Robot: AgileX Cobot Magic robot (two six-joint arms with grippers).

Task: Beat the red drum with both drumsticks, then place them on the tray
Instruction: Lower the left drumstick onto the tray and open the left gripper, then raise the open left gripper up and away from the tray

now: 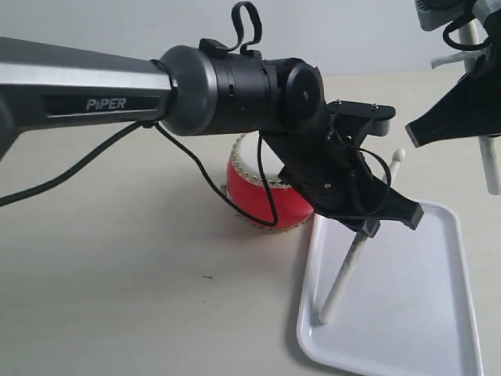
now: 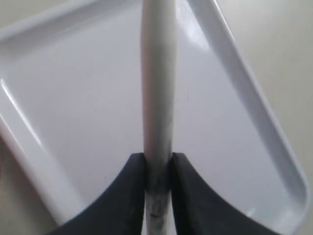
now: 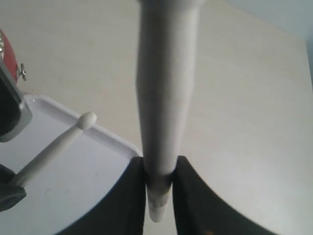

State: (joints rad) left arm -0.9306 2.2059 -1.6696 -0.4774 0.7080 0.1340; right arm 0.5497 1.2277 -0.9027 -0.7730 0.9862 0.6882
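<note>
The red drum [image 1: 252, 188] stands on the tabletop [image 1: 117, 274], partly hidden behind the left arm, just beside the left rim of the tray [image 1: 438, 313]. The left gripper [image 2: 157, 169] has its jaws closed on the first drumstick [image 1: 344, 274], which is tilted with its lower end down on the tray near that rim. The right gripper [image 3: 159, 171] has its jaws clamped on the second drumstick [image 1: 490, 168], held raised near the tray's far right corner.

The left arm [image 1: 86, 82] stretches across, wrist bent downward, left claw [image 1: 382, 213] clamped on a slanted drumstick [image 1: 344, 274]; the right claw [image 3: 159, 164] hangs higher, pinching the second drumstick [image 3: 166, 88]
</note>
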